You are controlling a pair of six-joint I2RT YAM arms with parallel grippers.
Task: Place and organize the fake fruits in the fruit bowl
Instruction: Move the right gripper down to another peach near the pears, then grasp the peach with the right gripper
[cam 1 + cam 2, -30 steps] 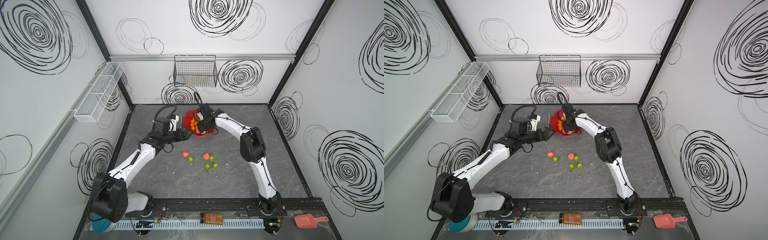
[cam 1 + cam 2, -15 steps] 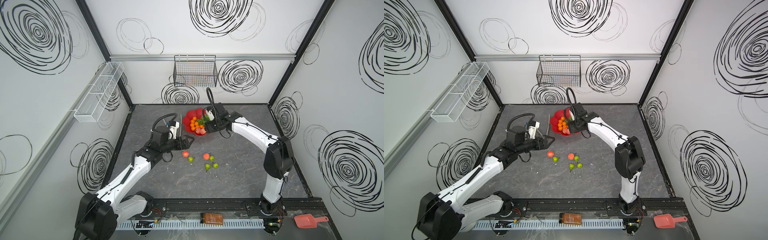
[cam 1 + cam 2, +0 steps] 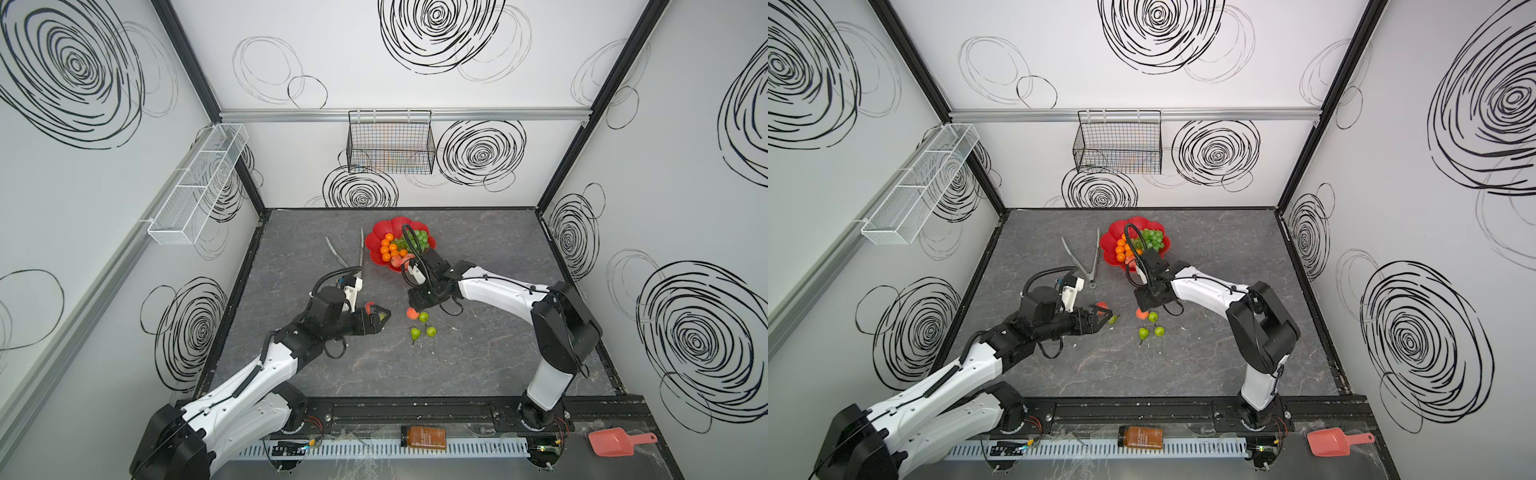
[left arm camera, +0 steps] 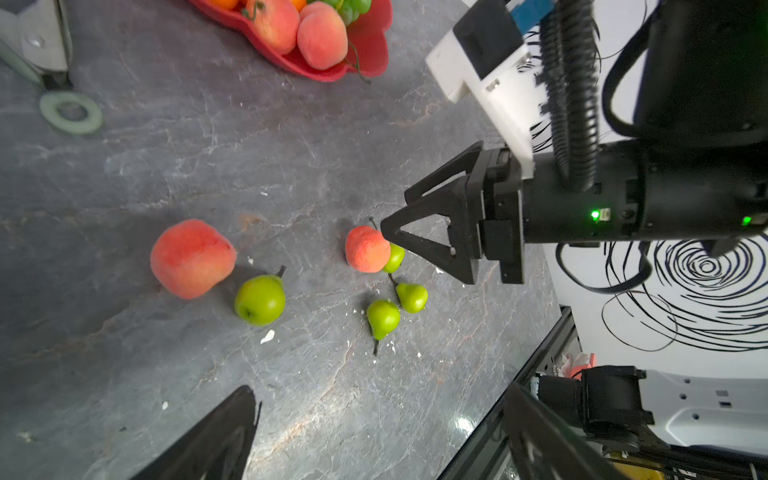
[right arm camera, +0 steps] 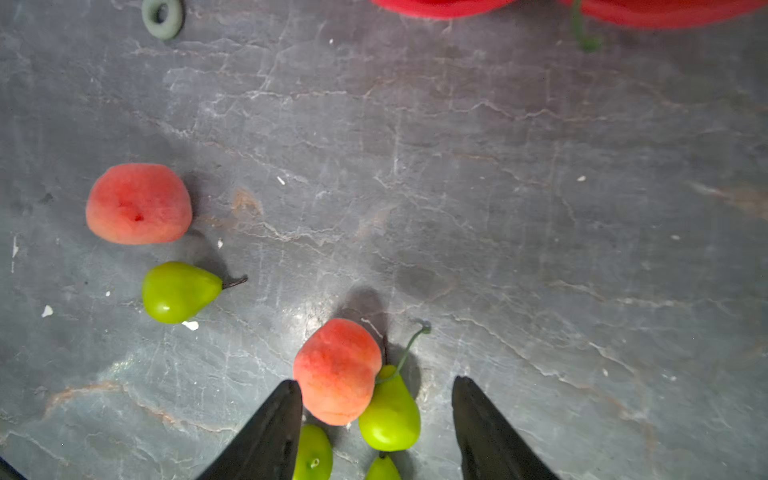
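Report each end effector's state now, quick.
Left end effector: open, holding nothing.
Right end effector: open, jaws either side of a peach and a pear, gripping neither.

The bowl is glossy red, the tangerines orange, the grapes green. The peaches blush pink over orange. The pears are bright green with dark stems. The table is grey with pale marble veins. White walls carry black scribbled spirals. The basket is black wire, the scoop pink.
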